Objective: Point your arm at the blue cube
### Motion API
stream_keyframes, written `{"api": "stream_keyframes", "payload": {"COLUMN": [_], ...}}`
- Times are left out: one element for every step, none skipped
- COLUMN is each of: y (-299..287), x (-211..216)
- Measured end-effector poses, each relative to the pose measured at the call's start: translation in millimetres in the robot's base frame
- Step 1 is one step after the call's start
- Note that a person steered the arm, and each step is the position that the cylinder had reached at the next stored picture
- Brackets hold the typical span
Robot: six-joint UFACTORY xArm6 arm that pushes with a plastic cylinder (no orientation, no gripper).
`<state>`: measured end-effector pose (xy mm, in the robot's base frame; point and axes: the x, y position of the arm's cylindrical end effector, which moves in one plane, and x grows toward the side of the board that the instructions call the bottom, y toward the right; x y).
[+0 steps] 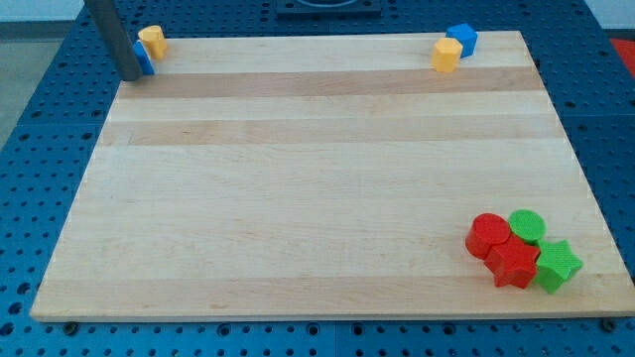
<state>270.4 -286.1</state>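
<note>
My tip (pixel 130 74) at the board's far-left corner, bare rod with nothing held, touching a blue block (pixel 145 59) mostly hidden behind it, blue cube (pixel 461 38) far right, well apart

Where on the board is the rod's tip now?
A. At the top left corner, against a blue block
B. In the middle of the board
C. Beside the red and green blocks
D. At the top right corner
A: my tip sits at the view's top left, touching a partly hidden blue block beside a yellow block.
</note>
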Motion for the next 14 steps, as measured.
{"api": "stream_keyframes", "payload": {"y": [0.0, 0.0, 11.2, 62.8, 112.5, 172.5, 234.9, 292.5, 353.1, 405.1, 461.4, 508.8, 543.6, 571.9], "x": [-6.2, -7.5, 5.6, 9.0, 8.9, 9.0, 16.3, 24.7, 31.5, 34.1, 34.1, 26.5, 1.5, -26.1]}}
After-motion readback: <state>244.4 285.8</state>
